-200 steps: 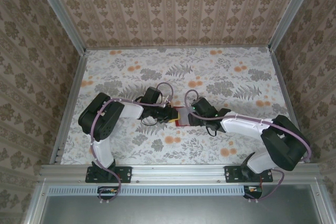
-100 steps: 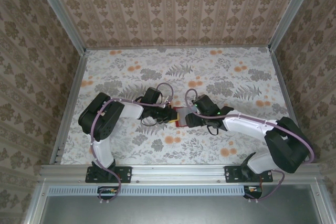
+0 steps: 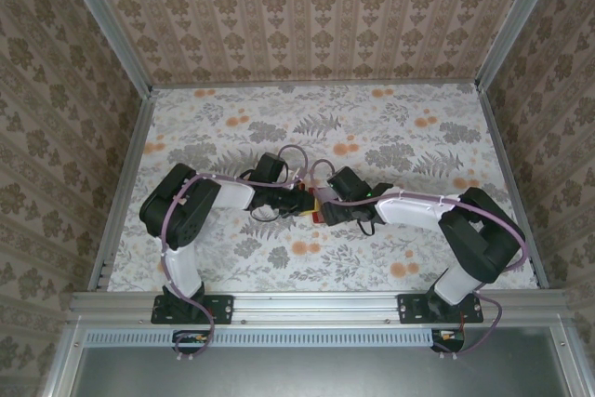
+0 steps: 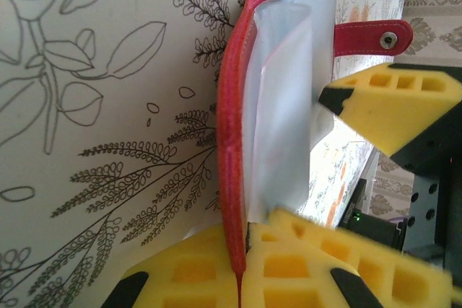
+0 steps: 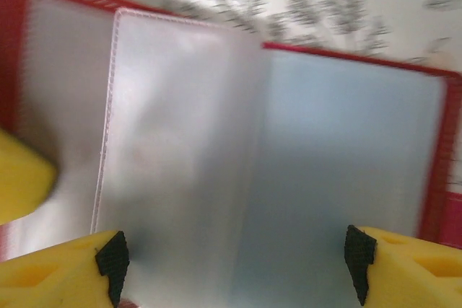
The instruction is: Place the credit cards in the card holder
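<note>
- Card holder [image 4: 231, 149], red folding case with pale see-through pockets, is spread open.
- Left pincer [image 4: 242, 270] is clamped on its red edge.
- Right pincer [image 5: 234, 265] stands apart, just over the pockets.

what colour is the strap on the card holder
Red strap with a silver snap; best in the left wrist view.

The card holder [image 4: 229, 142] has glossy see-through plastic pockets [image 5: 180, 149], matt red edging.

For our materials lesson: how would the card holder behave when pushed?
The card holder is probably floppy: its pockets bow and fan apart. Likely light: left fingers grip just one edge. Glossy pockets may slip.
</note>
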`<action>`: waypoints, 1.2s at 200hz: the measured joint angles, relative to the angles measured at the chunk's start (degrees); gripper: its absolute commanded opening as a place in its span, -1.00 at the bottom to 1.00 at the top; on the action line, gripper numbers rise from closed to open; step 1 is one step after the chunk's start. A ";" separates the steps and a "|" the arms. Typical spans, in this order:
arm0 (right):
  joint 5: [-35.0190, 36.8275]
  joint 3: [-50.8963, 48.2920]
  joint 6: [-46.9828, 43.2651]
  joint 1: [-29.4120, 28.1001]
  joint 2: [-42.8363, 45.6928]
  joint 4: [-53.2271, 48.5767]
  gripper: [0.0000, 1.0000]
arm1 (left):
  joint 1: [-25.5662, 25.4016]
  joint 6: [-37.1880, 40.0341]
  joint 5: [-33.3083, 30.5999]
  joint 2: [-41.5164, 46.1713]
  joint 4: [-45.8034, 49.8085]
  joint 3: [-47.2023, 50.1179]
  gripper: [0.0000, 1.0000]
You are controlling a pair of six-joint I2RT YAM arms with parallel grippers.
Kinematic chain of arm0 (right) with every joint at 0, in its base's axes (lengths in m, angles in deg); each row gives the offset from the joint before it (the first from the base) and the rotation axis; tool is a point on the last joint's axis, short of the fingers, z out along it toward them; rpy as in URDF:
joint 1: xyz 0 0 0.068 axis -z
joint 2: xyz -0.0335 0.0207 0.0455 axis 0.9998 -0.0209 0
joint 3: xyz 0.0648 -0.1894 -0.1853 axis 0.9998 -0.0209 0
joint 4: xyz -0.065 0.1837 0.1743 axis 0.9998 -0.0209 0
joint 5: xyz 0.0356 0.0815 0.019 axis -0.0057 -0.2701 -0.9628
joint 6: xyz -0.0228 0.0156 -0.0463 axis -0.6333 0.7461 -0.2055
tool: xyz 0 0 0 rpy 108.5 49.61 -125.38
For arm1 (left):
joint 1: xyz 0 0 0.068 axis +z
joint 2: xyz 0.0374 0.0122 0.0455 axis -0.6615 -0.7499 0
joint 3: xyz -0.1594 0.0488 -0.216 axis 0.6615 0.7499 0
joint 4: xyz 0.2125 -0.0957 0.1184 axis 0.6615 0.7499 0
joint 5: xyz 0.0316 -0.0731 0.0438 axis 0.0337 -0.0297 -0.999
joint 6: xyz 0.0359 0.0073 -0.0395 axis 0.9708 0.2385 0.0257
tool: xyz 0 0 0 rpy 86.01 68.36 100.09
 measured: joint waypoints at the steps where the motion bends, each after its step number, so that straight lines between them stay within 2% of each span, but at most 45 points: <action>1: 0.17 0.00 0.02 0.00 0.00 -0.02 0.62 | 0.00 0.00 0.02 0.00 0.00 0.00 -1.00; 33: 7.48 -0.83 3.15 0.13 1.36 -1.14 0.62 | 0.00 0.00 0.02 -0.02 -0.11 -0.07 -1.00; 90: 13.94 -3.45 9.11 2.82 9.70 -4.35 0.60 | -0.11 -0.26 0.02 -0.09 -0.66 -0.07 -1.00; 118: 10.93 -6.84 8.72 3.26 16.79 -1.81 0.51 | -0.11 -0.26 0.02 -0.09 -0.66 -0.07 -1.00; 142: 1.18 -8.52 5.38 2.71 19.37 2.19 0.45 | -0.31 -0.26 0.00 -0.09 -0.66 -0.07 -1.00; 166: -3.91 -7.39 1.75 -0.63 17.75 3.69 0.61 | -0.37 -0.26 0.00 -0.09 -0.66 -0.07 -1.00; 187: -3.91 -4.90 -1.29 -3.04 12.92 3.93 0.69 | -0.37 -0.59 0.04 -0.09 -0.83 -0.07 -1.00; 240: -1.62 -4.00 -5.18 -3.10 1.57 7.21 0.76 | -0.42 -1.11 0.63 -0.09 -2.23 0.11 -1.00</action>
